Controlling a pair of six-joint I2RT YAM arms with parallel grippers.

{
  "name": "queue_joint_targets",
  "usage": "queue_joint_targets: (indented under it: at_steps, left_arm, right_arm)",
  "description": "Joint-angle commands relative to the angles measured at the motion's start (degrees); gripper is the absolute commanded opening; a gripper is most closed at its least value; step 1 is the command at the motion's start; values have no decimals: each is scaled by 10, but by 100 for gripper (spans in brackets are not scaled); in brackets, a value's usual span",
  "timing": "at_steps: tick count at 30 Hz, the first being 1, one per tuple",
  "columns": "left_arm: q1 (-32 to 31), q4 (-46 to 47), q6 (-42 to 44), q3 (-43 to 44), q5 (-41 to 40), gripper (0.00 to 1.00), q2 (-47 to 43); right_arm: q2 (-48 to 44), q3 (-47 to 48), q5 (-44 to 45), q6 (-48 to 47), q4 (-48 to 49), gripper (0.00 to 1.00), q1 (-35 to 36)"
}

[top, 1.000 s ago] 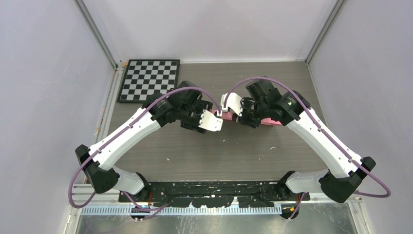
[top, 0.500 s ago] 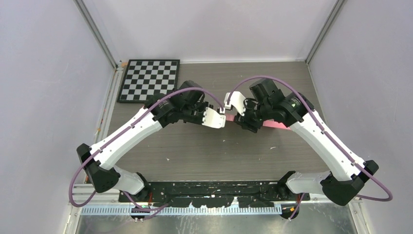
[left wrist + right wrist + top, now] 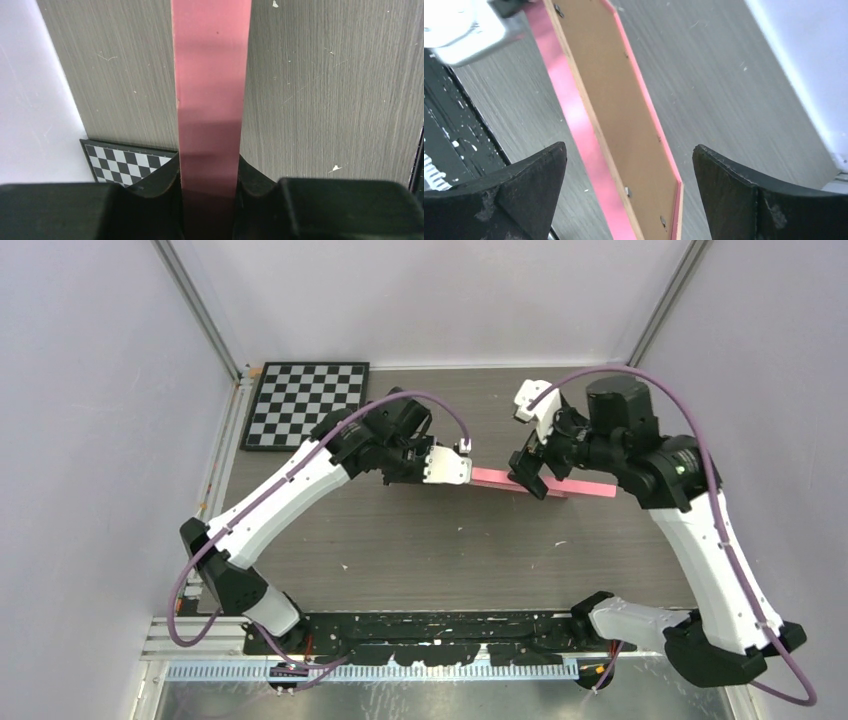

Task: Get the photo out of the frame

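Grey wood-grain bench (image 3: 450, 550) between pale walls. At centre of the top view, up on its long edge, large rectangular picture frame with thin pink border (image 3: 575, 487). Clamped on its left end: left tool (image 3: 210, 182), black fingers (image 3: 160, 192) pressed against both sides of the pink edge. Right of centre, right tool (image 3: 628, 149), spread wide, gripping nothing, frame seen between its fingers but touching neither. Facing the right wrist camera, brown fibreboard back (image 3: 619, 100) with small metal clips (image 3: 626, 191). Upper left of the top view, flat on bench, black-rimmed black-and-white chessboard (image 3: 305, 405).
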Motion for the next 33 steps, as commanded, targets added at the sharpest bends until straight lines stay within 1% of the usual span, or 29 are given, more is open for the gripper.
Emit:
queue_joint_targets:
  at_steps: [1,4,8,10,13,16,18,20,22,26,30,32,33]
  left_arm:
    - [31,-93,-67,58,53,0,28]
    - [56,-123,-102,120,89,0,60]
    - [90,-178,-168,232,150,0,131]
    - [111,-204,-212,290,182,0,167]
    - [144,-238,-293,381,232,0,224]
    - [182,-257,-368,454,281,0,274]
    - [212,-245,-424,466,318,0,295]
    - [239,-222,-468,453,346,0,298]
    - [256,-209,-480,442,351,0,297]
    - [295,-207,-491,450,408,0,312]
    - [318,-208,-489,466,494,0,328]
    - [326,-192,-505,444,540,0,326]
    - [332,-167,-531,423,572,0,322]
  right_arm:
    - [-32,35,-34,15,24,100,-10]
    - [-38,58,-31,44,36,100,-18]
    - [-40,90,-29,115,82,100,-36]
    - [-37,96,-13,155,96,100,-42]
    - [-20,105,-3,189,95,100,-57]
    - [5,113,-11,219,82,100,-80]
    - [20,111,-32,231,75,100,-101]
    - [32,103,-56,240,74,100,-127]
    - [44,93,-84,248,70,99,-153]
    - [55,62,-126,256,78,100,-193]
    - [54,26,-141,259,98,100,-209]
    - [54,17,-143,259,101,99,-212]
    - [54,14,-145,259,103,100,-213]
